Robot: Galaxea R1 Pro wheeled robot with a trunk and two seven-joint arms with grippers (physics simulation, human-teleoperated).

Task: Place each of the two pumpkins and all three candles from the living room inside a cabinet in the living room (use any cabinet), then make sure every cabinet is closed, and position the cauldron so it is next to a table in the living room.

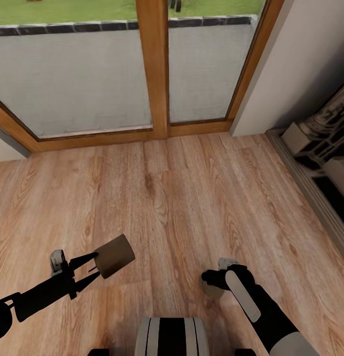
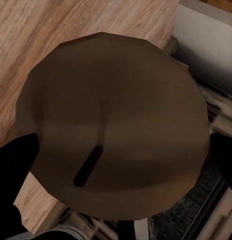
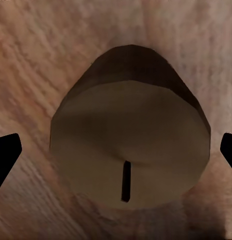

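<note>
My left gripper (image 1: 94, 267) is raised over the wood floor, shut on a squat greyish-tan candle (image 1: 114, 255). In the left wrist view that candle (image 2: 111, 125) looms large, its dark wick facing the camera and black fingers (image 2: 18, 160) pressing both sides. My right gripper (image 1: 212, 281) is low over a second candle (image 1: 210, 290) that appears to stand on the floor. In the right wrist view this candle (image 3: 128, 145) sits between the fingertips (image 3: 6, 152) with a small gap on each side. No pumpkin, cauldron, cabinet or grey table is in view.
A glass door with a wooden frame (image 1: 153, 69) fills the far side, beside a white wall (image 1: 300, 59). A low grey unit with pale blocks (image 1: 315, 148) runs along the right. Bare wood floor (image 1: 182, 198) lies ahead. My base (image 1: 172, 338) is at the bottom.
</note>
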